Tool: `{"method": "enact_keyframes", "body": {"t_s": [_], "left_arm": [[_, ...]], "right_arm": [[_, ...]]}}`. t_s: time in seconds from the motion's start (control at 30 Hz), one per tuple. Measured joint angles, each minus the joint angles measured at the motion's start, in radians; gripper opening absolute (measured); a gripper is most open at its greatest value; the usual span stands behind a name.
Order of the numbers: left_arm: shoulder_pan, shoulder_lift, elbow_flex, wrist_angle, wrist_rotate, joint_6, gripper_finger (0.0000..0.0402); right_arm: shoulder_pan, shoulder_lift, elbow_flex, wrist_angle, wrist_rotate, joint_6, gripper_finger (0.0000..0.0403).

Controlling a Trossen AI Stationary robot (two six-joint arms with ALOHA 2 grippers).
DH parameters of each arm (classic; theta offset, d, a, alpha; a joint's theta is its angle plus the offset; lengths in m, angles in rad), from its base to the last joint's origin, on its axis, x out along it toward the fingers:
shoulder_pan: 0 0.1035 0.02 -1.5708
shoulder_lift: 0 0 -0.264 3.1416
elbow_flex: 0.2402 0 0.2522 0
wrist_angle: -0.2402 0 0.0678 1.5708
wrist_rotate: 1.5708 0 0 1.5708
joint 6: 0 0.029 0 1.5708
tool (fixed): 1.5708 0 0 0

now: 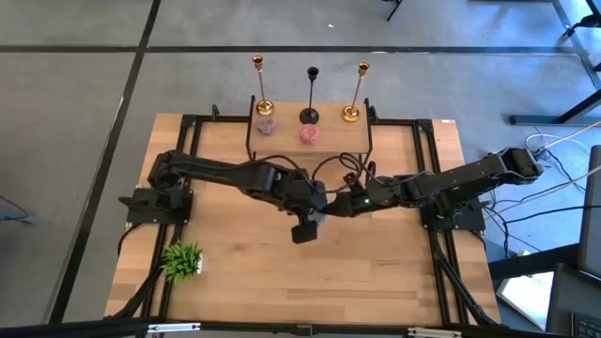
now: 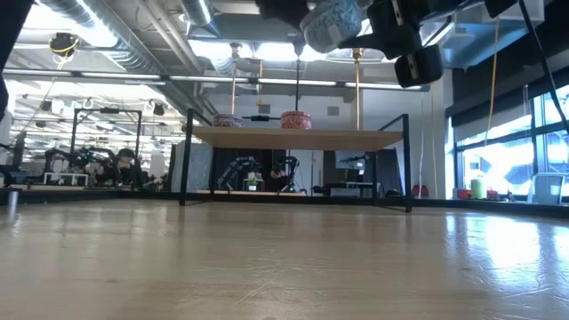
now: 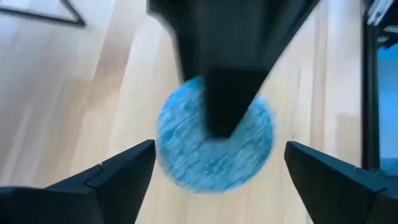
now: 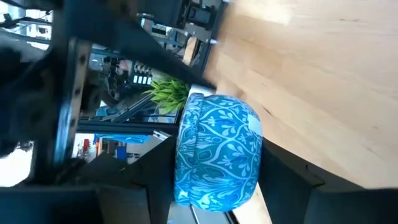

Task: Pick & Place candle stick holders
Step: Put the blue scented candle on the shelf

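Left gripper (image 3: 221, 146): jaws apart, either side of blue tin (image 3: 214, 143), not touching.
Right gripper (image 4: 217, 174): jaws clamped on tin, held above bench (image 1: 376, 272) middle.
Candlesticks well beyond both jaws, upright on shelf (image 1: 329, 141): gold stick (image 1: 259, 86), black stick (image 1: 312, 94), second gold stick (image 1: 358, 89).
One purple pot and one pink pot (image 1: 308, 134) on shelf just before them.
Tin contents not visible.

Grey floor (image 1: 75, 141), bright windows (image 2: 511, 151)
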Motion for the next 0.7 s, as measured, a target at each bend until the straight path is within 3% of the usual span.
{"method": "enact_keyframes", "body": {"t_s": [0.37,0.57,0.7], "left_arm": [[0.046,-0.125,-0.003,-0.217,-0.226,-0.121,0.0355],[0.068,-0.235,-0.004,-0.264,-0.289,-0.227,0.0355],[0.081,-0.302,-0.007,-0.280,-0.292,-0.302,0.0355]], "right_arm": [[0.012,-0.024,0.000,0.147,0.060,-0.082,0.0194],[0.056,-0.118,0.001,0.198,0.202,-0.217,0.0194],[0.125,-0.209,0.001,0.198,0.361,-0.324,0.0194]]}}
